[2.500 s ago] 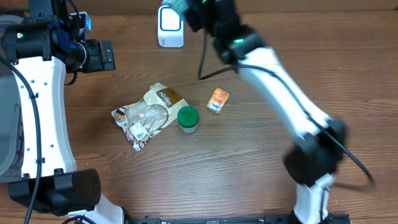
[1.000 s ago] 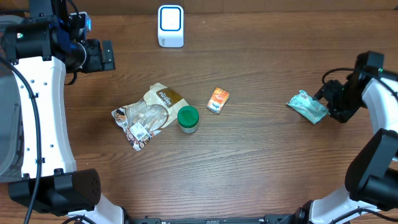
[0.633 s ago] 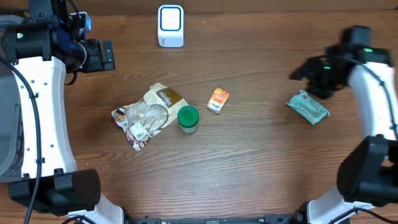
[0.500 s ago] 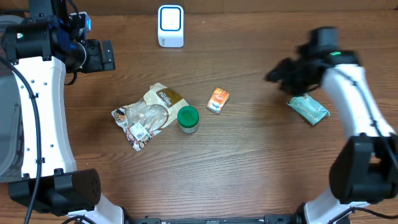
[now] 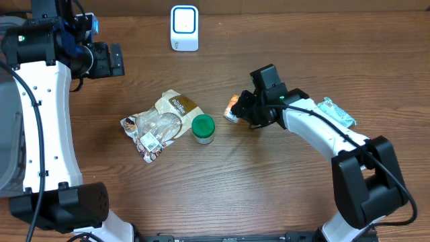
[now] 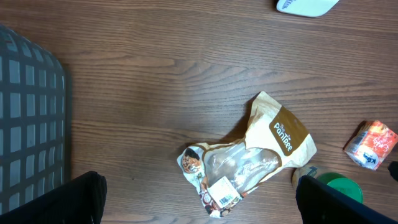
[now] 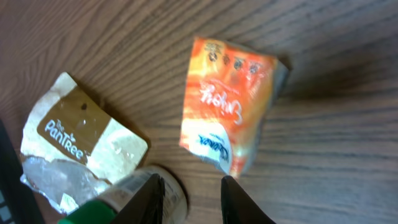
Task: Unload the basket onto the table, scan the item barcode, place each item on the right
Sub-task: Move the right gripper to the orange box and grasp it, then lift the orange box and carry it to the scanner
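the small orange snack packet (image 7: 230,102) lies flat on the tabletop (image 5: 222,195) near the middle, printed face up. i can't see a barcode on the face that shows.

my right end effector (image 7: 193,196) sits right at the packet. its fingers stand fairly narrow with a gap between them, and they grip nothing. in the wrist view the fingertips (image 7: 152,190) sit off the packet's lower edge rather than on either side of it. that is my main worry: if they shut from here, i judge they pinch air or only a corner of the wrapper. a thin crinkly packet held by a corner could slip out on the way up.

the green-lidded jar (image 5: 203,129) stands just beside the packet, close under the same fingers. a sideways correction could knock it over or push it into the pantree pouch (image 5: 161,124) that touches it.

the white scanner unit (image 5: 184,27) stands well apart at the far edge. with a poor grip i would expect a drop on the carry. a finger lying over the code would also spoil the read.

the teal packet (image 5: 336,113) lies by the right forearm and could be swept by it. the left end effector (image 5: 114,60) hangs wide open and empty, out of the way.
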Action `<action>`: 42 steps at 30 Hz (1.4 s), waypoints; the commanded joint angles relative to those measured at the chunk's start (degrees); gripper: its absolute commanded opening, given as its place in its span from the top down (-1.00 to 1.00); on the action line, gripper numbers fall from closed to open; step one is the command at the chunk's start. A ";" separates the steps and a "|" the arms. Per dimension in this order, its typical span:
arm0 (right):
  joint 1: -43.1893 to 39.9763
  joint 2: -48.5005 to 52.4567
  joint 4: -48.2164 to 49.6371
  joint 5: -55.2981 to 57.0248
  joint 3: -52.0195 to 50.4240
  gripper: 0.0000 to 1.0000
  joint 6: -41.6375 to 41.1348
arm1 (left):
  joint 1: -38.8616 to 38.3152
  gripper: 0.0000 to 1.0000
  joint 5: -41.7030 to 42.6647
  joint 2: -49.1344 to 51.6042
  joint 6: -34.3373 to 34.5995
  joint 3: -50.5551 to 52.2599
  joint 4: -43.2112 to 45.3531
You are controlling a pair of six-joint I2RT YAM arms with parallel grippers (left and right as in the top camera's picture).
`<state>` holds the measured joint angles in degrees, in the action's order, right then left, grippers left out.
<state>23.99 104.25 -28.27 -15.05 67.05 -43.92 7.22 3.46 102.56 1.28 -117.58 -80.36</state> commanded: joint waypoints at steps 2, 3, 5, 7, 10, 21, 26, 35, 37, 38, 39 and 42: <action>-0.04 3.30 0.11 2.91 -0.24 0.45 -2.58 | -0.11 -0.99 0.44 0.44 -0.92 0.11 0.02; -0.04 3.69 -0.09 2.73 -0.24 0.44 -2.58 | -0.11 -0.99 0.44 0.44 -0.92 0.11 0.02; -0.04 4.96 -0.15 1.95 -0.24 0.42 -2.56 | -0.11 -1.00 0.44 0.44 -0.92 0.11 0.02; -0.04 6.14 -0.04 1.92 -0.24 0.36 -2.56 | -0.11 -0.99 0.44 0.44 -0.92 0.11 0.02; -0.04 7.17 1.07 1.95 -0.24 0.35 -2.58 | -0.11 -1.00 0.44 0.44 -0.92 0.11 0.02; -0.11 7.96 3.54 1.27 -0.22 0.88 -2.29 | -0.11 -0.99 0.44 0.44 -0.92 0.11 0.02; -1.42 6.88 3.26 -6.47 1.11 0.92 6.64 | -0.13 -0.99 0.44 0.44 -0.92 0.11 0.02; -12.61 -7.39 -6.78 -38.25 5.73 0.92 29.62 | -0.11 -0.99 0.44 0.44 -0.92 0.11 0.02; -16.00 -10.27 -8.24 -45.57 5.73 0.92 31.76 | -0.13 -1.00 0.44 0.44 -0.92 0.11 0.02; -17.46 -11.34 -8.90 -49.51 5.73 0.92 32.50 | -0.11 -0.99 0.44 0.44 -0.92 0.11 0.02; -18.78 -12.17 -9.70 -54.29 5.73 0.92 33.90 | -0.11 -1.00 0.44 0.44 -0.92 0.11 0.02; -19.96 -12.87 -11.91 -64.35 5.73 0.92 37.64 | -0.11 -0.99 0.44 0.44 -0.92 0.11 0.02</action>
<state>3.97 91.92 -38.94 -62.22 72.36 -13.28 7.22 3.46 102.56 1.28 -117.58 -80.36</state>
